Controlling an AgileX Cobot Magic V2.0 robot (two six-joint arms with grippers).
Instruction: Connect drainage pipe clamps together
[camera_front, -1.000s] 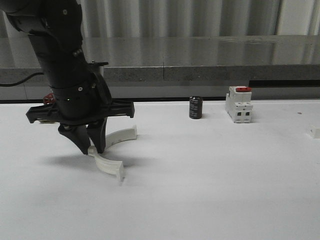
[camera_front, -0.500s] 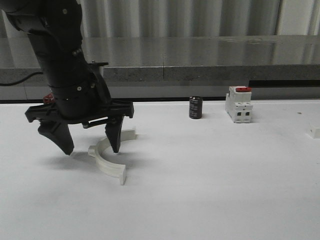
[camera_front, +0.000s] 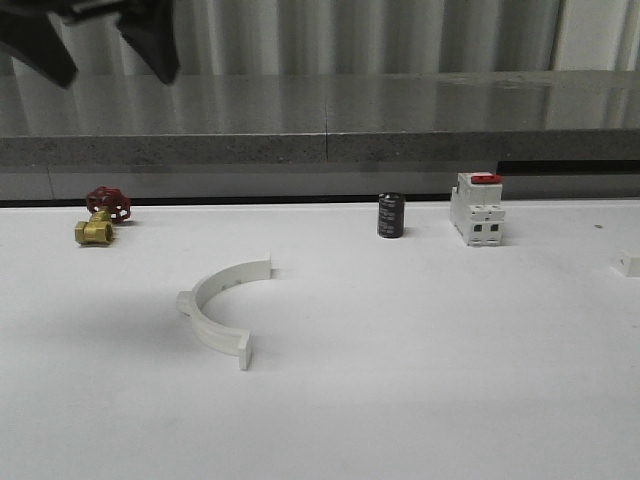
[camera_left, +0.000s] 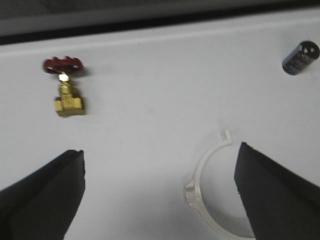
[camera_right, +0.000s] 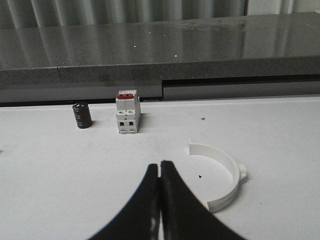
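One white drainage pipe clamp half (camera_front: 218, 298) lies flat on the table left of centre, with nothing touching it. My left gripper (camera_front: 118, 72) hangs open high above it, near the top left of the front view. In the left wrist view the same arc (camera_left: 204, 186) lies far below, near one of the wide-apart black fingers (camera_left: 272, 195). In the right wrist view a second clamp half (camera_right: 223, 172) lies on the table just beside and beyond my right gripper (camera_right: 160, 164). That gripper is shut on nothing and is apart from the arc.
A brass valve with a red handwheel (camera_front: 101, 214) sits at the back left. A black cylinder (camera_front: 391, 215) and a white switch block with a red top (camera_front: 477, 208) stand at the back centre-right. A small white piece (camera_front: 628, 263) shows at the right edge.
My left gripper was shut on the clamp half, then opened and rose high above the table. The clamp half stayed lying flat where it was let go.
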